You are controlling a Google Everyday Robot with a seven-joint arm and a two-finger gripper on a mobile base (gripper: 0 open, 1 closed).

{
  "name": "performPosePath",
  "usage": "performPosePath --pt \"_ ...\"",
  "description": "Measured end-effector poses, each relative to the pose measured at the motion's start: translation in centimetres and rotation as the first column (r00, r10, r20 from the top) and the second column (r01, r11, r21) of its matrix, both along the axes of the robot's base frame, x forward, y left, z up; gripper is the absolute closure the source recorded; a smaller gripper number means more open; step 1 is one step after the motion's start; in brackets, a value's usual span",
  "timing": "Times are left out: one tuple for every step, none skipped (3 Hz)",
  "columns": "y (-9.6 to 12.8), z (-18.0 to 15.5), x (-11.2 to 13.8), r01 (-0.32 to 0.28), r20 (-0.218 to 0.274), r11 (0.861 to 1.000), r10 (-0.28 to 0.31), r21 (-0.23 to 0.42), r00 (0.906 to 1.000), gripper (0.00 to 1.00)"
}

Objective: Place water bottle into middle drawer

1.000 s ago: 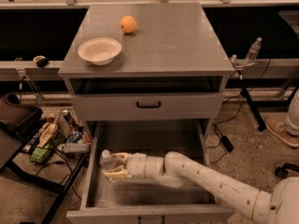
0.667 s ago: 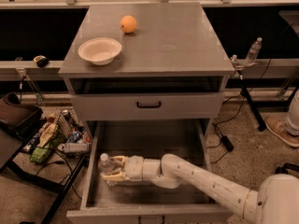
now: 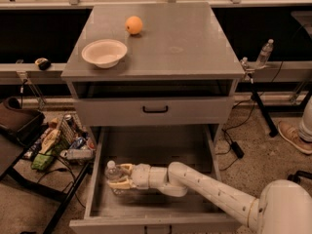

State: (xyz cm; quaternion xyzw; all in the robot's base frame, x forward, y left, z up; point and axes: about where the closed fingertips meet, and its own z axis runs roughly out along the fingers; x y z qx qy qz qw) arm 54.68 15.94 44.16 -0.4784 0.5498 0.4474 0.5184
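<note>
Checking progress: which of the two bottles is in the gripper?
The water bottle, in the gripper down inside the middle drawer; the other bottle stands far right beside the cabinet.

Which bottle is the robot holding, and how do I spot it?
Find the grey cabinet, then its open middle drawer. At the drawer's left, the gripper grips the water bottle. It is the only bottle inside; the small bottle stands outside, far right.
</note>
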Motion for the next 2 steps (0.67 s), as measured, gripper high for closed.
performPosePath --pt "0.0 0.0 0.01 0.0 0.0 1.0 0.0 0.0 1.0 0.72" --pt "0.0 0.0 0.0 0.0 0.0 1.0 0.0 0.0 1.0 0.41"
